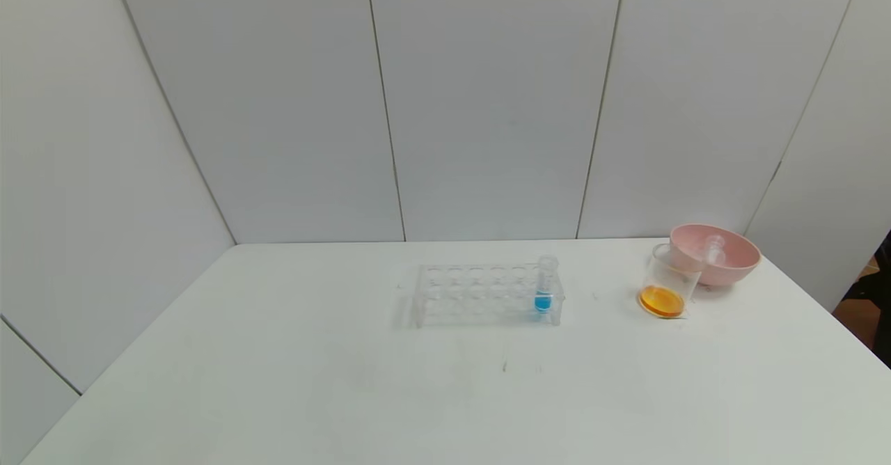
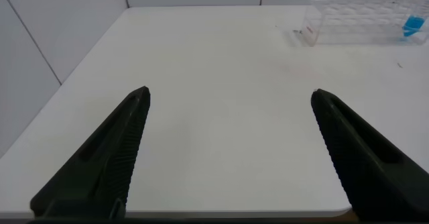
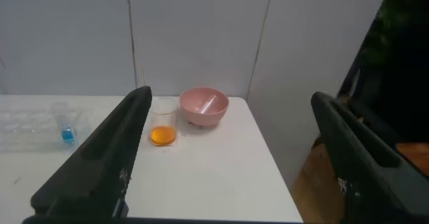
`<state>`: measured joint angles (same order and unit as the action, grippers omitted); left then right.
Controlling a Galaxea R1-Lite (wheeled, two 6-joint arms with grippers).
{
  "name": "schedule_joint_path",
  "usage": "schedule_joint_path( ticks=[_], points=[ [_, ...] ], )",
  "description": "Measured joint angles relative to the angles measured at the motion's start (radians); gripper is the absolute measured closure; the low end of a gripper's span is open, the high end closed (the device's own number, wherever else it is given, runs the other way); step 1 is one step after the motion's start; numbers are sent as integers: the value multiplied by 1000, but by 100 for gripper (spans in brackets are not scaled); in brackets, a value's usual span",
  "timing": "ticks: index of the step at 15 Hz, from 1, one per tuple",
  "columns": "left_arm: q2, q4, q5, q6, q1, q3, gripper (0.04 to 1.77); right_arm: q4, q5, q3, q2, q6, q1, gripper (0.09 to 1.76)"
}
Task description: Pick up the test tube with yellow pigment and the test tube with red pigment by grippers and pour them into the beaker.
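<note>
One clear tapered beaker point(image 1: 669, 281) holding orange liquid stands upright at the table's right rear, touching one pink bowl point(image 1: 717, 253) in which a clear empty tube point(image 1: 713, 249) leans. One clear plastic rack point(image 1: 485, 294) mid-table holds a single upright blue-liquid tube point(image 1: 544, 285). Both the left gripper point(image 2: 228, 157) and right gripper point(image 3: 228, 157) are spread wide, hold nothing, and hang well short of the beaker.

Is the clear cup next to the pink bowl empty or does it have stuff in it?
Not empty. The beaker holds a shallow layer of orange liquid at its bottom, beside the pink bowl.
</note>
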<state>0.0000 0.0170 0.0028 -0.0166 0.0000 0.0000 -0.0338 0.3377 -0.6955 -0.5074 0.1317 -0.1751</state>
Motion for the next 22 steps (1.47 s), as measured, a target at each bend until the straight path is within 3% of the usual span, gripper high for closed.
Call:
schedule_joint_path(
  ticks=[7, 12, 18, 20, 22],
  points=[
    [0, 0, 0, 0, 0, 0, 9, -9, -126, 122, 265, 30, 177, 15],
    [0, 0, 0, 0, 0, 0, 9, 22, -307, 239, 437, -21, 169, 15],
    [0, 0, 0, 0, 0, 0, 9, 337, -325, 544, 503, -36, 169, 14],
    [0, 0, 0, 0, 0, 0, 9, 355, -326, 640, 506, -38, 169, 14],
    [0, 0, 0, 0, 0, 0, 9, 273, -326, 681, 506, -43, 169, 14]
  ],
)
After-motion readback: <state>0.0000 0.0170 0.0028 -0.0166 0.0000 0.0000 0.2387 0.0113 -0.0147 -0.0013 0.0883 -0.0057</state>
